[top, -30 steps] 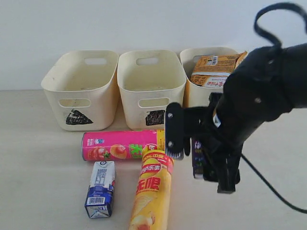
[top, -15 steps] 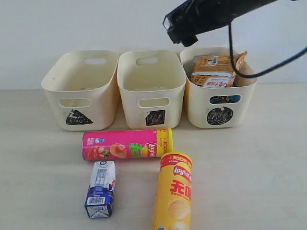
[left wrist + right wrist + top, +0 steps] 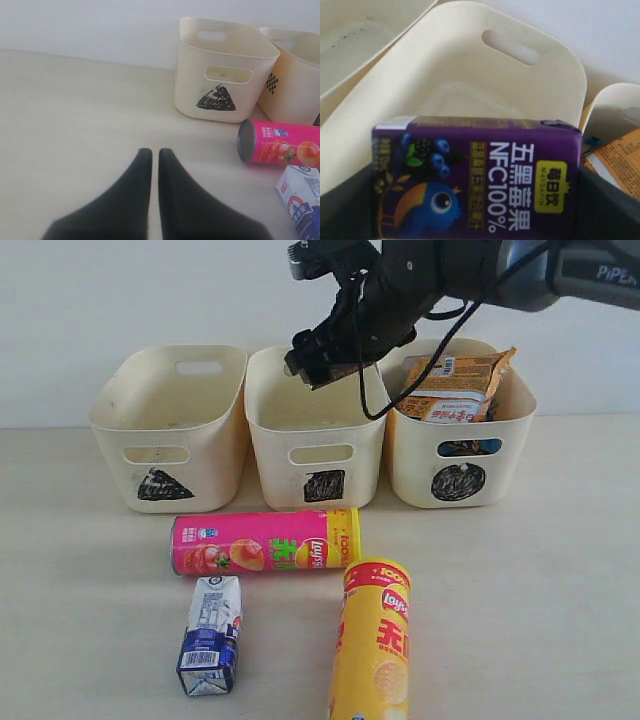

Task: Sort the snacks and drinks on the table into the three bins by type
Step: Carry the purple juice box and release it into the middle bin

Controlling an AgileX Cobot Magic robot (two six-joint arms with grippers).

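My right gripper (image 3: 322,362) is clamped on the purple carton (image 3: 477,170), with a finger (image 3: 607,205) pressed on each short end, so its long axis runs straight from one finger to the other. The carton is held tilted, its blueberry-and-bird face turned up at my wrist camera. It hangs in the air above the open square bin (image 3: 300,420), the middle one of the three, well clear of the bin's floor.

My left gripper (image 3: 155,152) sits well above the table (image 3: 520,580) with only a thin slit between its fingers and nothing held.

Nearest on the table, the yellow-orange tube (image 3: 372,650) lies on its side with its long axis running near to far and its lid end toward the bins. To its left the white and blue carton (image 3: 211,635) lies flat, barcode end nearest. Behind both, the pink tube (image 3: 262,541) lies crosswise, its yellow-green lid on the right, just beside the yellow-orange tube's far end; I cannot tell whether they touch.

Farther back the bins stand in a row: the triangle bin (image 3: 120,425) on the left, the square bin, then the circle bin (image 3: 410,455) on the right. The orange bag (image 3: 455,385) sticks up out of the circle bin, leaning, and a bit of the blue bag (image 3: 480,447) shows through its handle slot.

The table is pale beige and matte; a plain white wall (image 3: 120,290) stands behind the bins.
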